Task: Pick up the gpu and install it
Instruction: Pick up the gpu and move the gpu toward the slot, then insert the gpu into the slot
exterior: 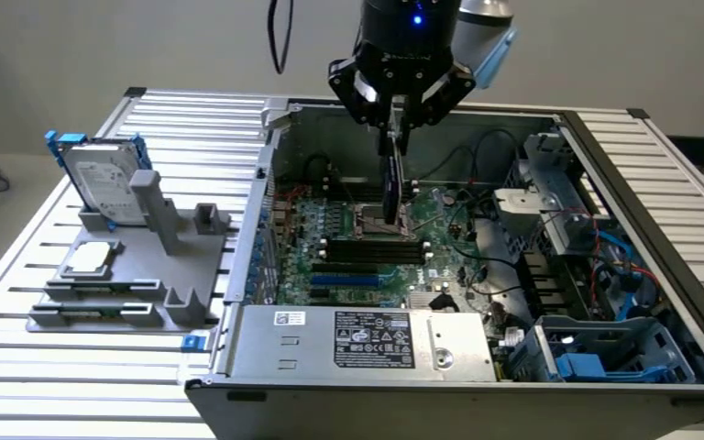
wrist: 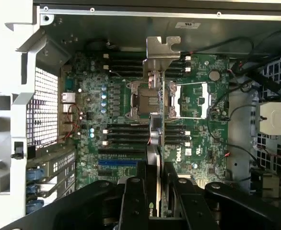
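Your gpu [exterior: 390,179] hangs edge-on inside the open computer case [exterior: 664,197], above the motherboard [exterior: 365,252] by the processor socket [exterior: 374,218]. You cannot tell whether its lower edge touches the board. From the wrist, its faces are hidden: it reads as a thin edge ending in a metal bracket [wrist: 162,48]. The hand [exterior: 395,119] is clamped on the card's upper edge, its fingers barely apart.

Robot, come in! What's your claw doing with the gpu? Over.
Claw shut on gpu. It hangs edge-down over the motherboard, not slotted. Nearest black cables stand apart.
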Tool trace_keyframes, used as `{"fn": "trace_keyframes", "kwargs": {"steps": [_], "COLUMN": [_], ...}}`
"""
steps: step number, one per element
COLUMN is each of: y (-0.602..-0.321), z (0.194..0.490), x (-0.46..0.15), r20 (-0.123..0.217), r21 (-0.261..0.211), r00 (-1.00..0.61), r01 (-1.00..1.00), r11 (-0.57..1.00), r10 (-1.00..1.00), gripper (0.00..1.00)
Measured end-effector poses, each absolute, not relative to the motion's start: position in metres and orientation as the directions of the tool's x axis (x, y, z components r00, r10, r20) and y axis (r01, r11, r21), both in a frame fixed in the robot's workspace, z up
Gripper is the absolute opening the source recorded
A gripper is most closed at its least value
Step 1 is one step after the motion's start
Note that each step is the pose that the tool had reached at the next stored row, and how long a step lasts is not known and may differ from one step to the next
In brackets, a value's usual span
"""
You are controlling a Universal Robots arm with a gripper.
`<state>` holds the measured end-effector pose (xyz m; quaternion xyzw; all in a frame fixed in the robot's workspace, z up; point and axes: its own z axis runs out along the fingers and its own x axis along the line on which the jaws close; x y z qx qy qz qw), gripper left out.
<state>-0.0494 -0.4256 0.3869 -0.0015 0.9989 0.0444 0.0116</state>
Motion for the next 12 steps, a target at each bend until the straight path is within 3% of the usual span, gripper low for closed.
{"fn": "trace_keyframes", "kwargs": {"steps": [12], "y": [-0.4256], "z": [0.3867], "x": [-0.0494], "r20": [-0.023], "r21": [0.089], "r00": [-1.0], "r01": [-0.004], "r11": [0.996], "r10": [-0.002], "gripper": [0.26]}}
